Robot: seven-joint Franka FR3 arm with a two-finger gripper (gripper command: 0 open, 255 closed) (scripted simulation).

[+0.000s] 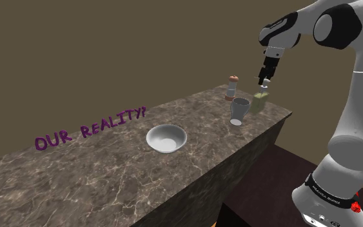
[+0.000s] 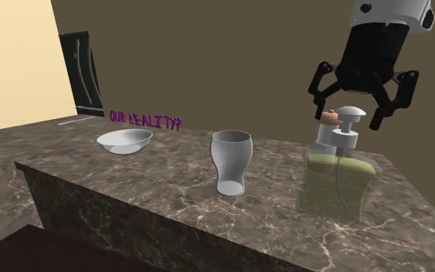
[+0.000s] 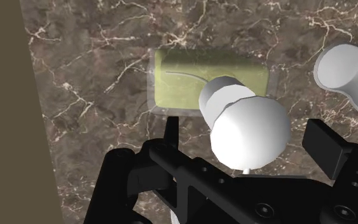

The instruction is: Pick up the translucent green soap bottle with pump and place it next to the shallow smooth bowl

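Shoulder view, left to right. Purple lettering "OUR REALITY?" (image 1: 88, 129) along the back edge of the counter (image 1: 96, 180), which is dark brown, veined, marble-like.

Shallow white bowl (image 1: 166, 138) sits mid-counter, upright, well apart from everything else.

Grey footed glass (image 1: 239, 111) stands towards the counter's right end. Small bottle with a brown cap (image 1: 232, 88) stands behind it, nearer the wall.

Soap bottle (image 1: 260, 102) has a translucent green body and a white pump. It stands upright just beside the glass, near the counter's far right corner, the glass between it and the bowl.

Pincer (image 1: 265, 80) hangs directly above the pump, pointing down. White arm (image 1: 357, 97) rises at the right edge from its stand (image 1: 328, 206).

Second exterior view, left to right. Dark panel (image 2: 84, 73) against the wall, then lettering (image 2: 144, 120), bowl (image 2: 124, 141), glass (image 2: 230, 162), soap bottle (image 2: 339, 181). The small bottle's brown cap (image 2: 331, 117) peeks out behind the pump. Pincer (image 2: 350, 117) is spread wide, its tips about level with the pump head, one on each side and clear of it.

Wrist view. Soap bottle's green body (image 3: 190, 79) lies below, with the white pump head (image 3: 250, 130) between the fingers (image 3: 170, 130). Gaps show on both sides, so the pincer (image 3: 247, 140) is open and holds nothing. Glass (image 3: 352, 70) sits just beyond the bottle.
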